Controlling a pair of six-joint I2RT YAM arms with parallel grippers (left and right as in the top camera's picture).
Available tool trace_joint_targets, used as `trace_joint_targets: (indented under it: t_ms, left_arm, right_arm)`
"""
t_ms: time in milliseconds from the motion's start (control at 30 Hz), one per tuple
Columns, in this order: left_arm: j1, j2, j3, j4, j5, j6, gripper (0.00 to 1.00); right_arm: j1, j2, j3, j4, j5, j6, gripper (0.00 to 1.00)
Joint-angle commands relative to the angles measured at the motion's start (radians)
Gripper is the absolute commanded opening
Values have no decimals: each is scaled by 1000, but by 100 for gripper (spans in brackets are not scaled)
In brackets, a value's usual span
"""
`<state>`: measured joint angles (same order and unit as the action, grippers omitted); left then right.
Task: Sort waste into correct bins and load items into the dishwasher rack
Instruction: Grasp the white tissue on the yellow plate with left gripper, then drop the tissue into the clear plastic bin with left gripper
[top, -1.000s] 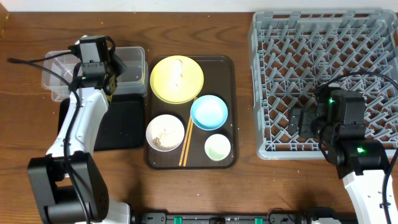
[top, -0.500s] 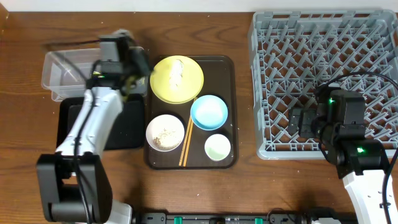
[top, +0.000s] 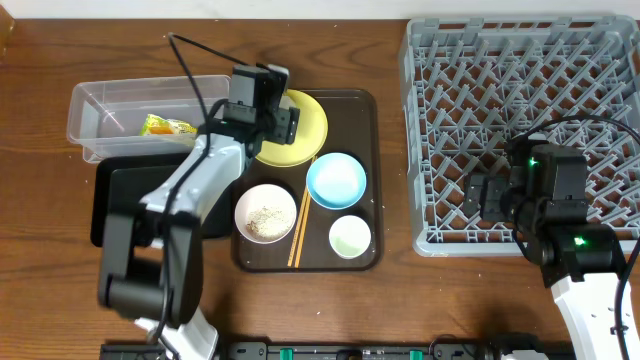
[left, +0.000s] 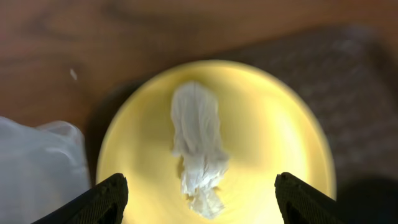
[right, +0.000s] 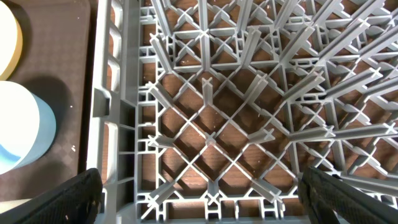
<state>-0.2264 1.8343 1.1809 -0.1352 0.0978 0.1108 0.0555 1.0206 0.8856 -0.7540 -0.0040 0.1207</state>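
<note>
I stretch my left arm (top: 195, 175) over the yellow plate (left: 280, 124), left gripper (left: 205, 202) spread wide directly above the crumpled tissue (left: 198, 146).

Dark brown serving tray (top: 352, 112) with rounded corners, flat on a brown wooden table (top: 40, 70).
</note>
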Motion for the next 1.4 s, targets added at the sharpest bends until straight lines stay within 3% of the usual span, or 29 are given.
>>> trace_joint_targets:
  t_ms: [0,200,267,333,467,533,833,1067,1233,1367]
  left_arm:
    - [0,58,20,19,-20,27,79]
    - [-2,142,20,37,-20,25,77]
    - [-6,163,20,36,-18,18,71]
    - [-11,180,20,35,-13,16,59]
    - [-17,177,20,23,-12,15,19]
    - [-16,161,20,16,-13,15,10]
    - [2,-80,20,-59,-17,-76,8]
    - [121,-223,20,-117,-74,-274,8]
    - [232,-215,19,-159,-74,-479,8]
    - [290,-195,18,-179,-73,-556,8]
  right_arm:
    - [-23,-2,21,2,-2,-10,99]
    - [-23,-2,21,-2,-2,-10,99]
    - [-23,-2,21,-2,-2,-10,99]
    - [-23,-2,21,-2,-2,-10,99]
    - [-23,-2,21,-3,-2,-10,99]
    - [-23,-2,21,-3,-2,-10,99]
    - [-23,-2,21,-6,-1,-10,99]
    - [-23,-2,21,-6,-1,-10,99]
    - [-23,-2,21,-6,-1,-10,99]
    - [-23,-2,21,-6,-1,-10,99]
